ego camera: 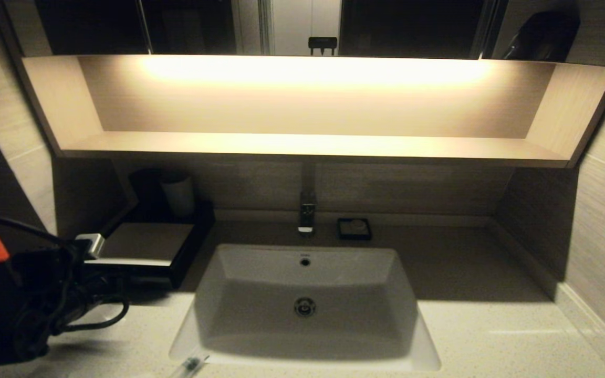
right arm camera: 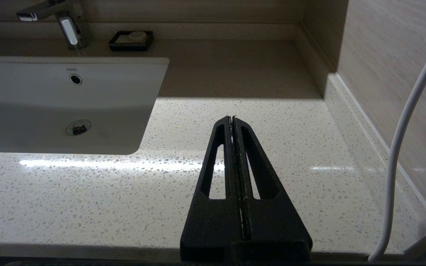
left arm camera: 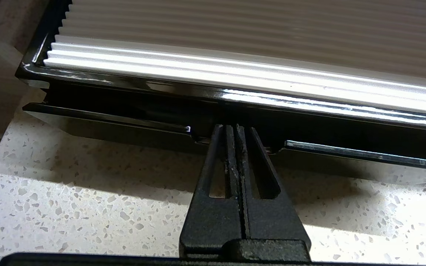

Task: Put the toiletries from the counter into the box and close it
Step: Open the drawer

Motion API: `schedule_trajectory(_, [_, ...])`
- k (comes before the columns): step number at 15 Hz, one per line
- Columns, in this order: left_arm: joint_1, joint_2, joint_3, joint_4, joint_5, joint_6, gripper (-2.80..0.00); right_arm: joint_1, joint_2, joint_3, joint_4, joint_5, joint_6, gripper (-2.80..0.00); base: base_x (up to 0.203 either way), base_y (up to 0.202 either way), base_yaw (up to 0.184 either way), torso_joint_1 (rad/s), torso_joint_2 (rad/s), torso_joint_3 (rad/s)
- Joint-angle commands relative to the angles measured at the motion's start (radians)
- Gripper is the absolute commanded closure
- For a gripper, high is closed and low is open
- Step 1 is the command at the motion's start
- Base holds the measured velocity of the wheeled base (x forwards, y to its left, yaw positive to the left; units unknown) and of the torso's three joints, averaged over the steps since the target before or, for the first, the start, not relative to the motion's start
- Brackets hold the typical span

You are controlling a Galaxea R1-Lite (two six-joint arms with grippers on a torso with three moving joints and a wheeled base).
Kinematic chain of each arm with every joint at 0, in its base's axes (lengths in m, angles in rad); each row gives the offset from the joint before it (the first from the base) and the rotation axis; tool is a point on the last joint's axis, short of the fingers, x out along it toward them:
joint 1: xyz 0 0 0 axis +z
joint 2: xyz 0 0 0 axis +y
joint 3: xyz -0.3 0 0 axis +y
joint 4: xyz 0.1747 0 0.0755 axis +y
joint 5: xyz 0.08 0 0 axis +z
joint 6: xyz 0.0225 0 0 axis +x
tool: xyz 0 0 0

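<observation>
The box (ego camera: 145,242), black with a pale ribbed top panel (left arm camera: 235,40), stands on the counter (ego camera: 491,336) left of the basin. My left gripper (left arm camera: 235,127) is shut, its tips set into the notch in the middle of the black drawer front (left arm camera: 105,123), nothing between the fingers. In the head view the left arm (ego camera: 34,294) reaches in from the lower left to the box's front. One slim clear-wrapped stick of the toiletries (ego camera: 189,363) lies on the counter by the basin's front left corner. My right gripper (right arm camera: 232,119) is shut and empty above bare counter right of the basin.
The white basin (ego camera: 305,304) is sunk mid-counter, with the tap (ego camera: 306,210) and a small black square dish (ego camera: 354,229) behind it. A pale cup (ego camera: 178,195) stands at the back of the box. A lit wooden shelf (ego camera: 302,144) overhangs. A white cable (right arm camera: 401,147) hangs near the right wall.
</observation>
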Motion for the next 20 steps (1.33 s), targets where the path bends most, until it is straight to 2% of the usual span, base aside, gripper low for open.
schedule_trajectory(1, [0.000, 0.004, -0.005, -0.007, -0.001, -0.001, 0.00, 0.000, 0.000, 0.000, 0.000, 0.000, 0.000, 0.00, 0.000, 0.000, 0.000, 0.000, 0.00, 0.000])
schedule_trajectory(14, [-0.001, 0.005, -0.003, -0.001, 0.001, 0.001, 0.00, 0.000, 0.000, 0.000, 0.000, 0.000, 0.000, 0.00, 0.000, 0.000, 0.000, 0.000, 0.00, 0.000])
schedule_trajectory(20, [0.000, -0.006, -0.001, 0.045, 0.004, 0.005, 0.00, 0.000, 0.000, 0.000, 0.000, 0.000, 0.000, 0.00, 0.000, 0.000, 0.000, 0.000, 0.00, 0.000])
